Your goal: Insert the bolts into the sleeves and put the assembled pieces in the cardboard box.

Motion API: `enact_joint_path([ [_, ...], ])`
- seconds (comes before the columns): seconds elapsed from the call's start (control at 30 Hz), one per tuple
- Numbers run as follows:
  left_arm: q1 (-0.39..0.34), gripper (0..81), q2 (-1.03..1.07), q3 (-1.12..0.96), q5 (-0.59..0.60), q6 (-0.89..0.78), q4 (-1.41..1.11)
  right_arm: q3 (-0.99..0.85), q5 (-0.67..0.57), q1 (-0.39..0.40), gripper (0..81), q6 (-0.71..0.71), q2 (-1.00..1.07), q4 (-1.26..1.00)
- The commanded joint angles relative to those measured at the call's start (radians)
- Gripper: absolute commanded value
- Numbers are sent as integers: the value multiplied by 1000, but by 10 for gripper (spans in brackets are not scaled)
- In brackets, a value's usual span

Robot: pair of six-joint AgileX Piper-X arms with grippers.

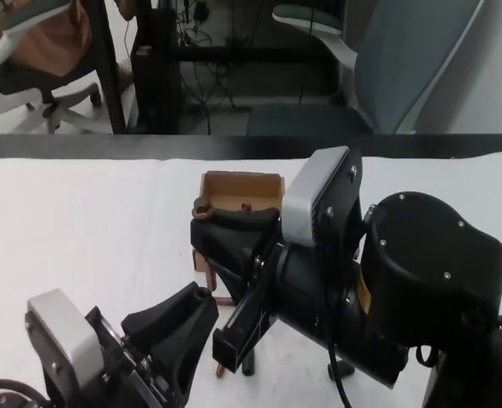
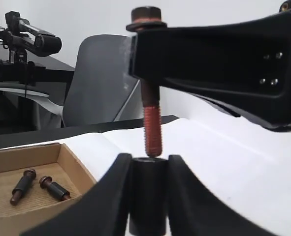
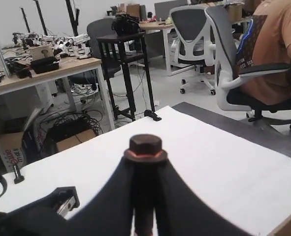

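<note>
The left gripper point(image 2: 148, 161) pinches the sleeve point(image 2: 147, 199) upright, so the right gripper point(image 3: 145, 166), pinching the bolt point(image 2: 151, 129) under its head, can lower the thread straight into it.

The counter point(image 1: 81, 221) has a white cover. Past its far edge stands a grey chair point(image 1: 412, 68), with a white chair point(image 1: 25, 81) on the floor to the far left. Cables point(image 1: 201, 81) hang below a black desk point(image 1: 259, 53) behind them. In the right wrist view a wooden desk point(image 3: 61, 66) carries cluttered gear, a black stand point(image 3: 123, 59) bears a dark device point(image 3: 125, 23), and a brown box point(image 3: 76, 140) sits on the floor beside tangled wires point(image 3: 69, 128).
</note>
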Motion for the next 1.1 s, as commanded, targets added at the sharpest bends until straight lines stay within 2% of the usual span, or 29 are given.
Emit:
enact_joint_path([
  [0.0, -4, 18, -2, -11, -3, 22, -63, -5, -7, -3, 4, 36, -3, 3],
  [0.2, -4, 18, -2, -11, 1, 22, -60, -5, -21, -3, 4, 72, -3, -29],
  [0.4, -4, 18, -2, -11, 9, 22, -49, -5, 5, -3, 4, 43, -3, -103],
  [0.6, -4, 18, -2, -11, 4, 22, -53, -5, 5, -3, 4, 93, -3, -102],
  [1.07, -4, 18, -2, -11, 10, 15, -83, -4, 0, 1, 4, 99, -3, -71],
])
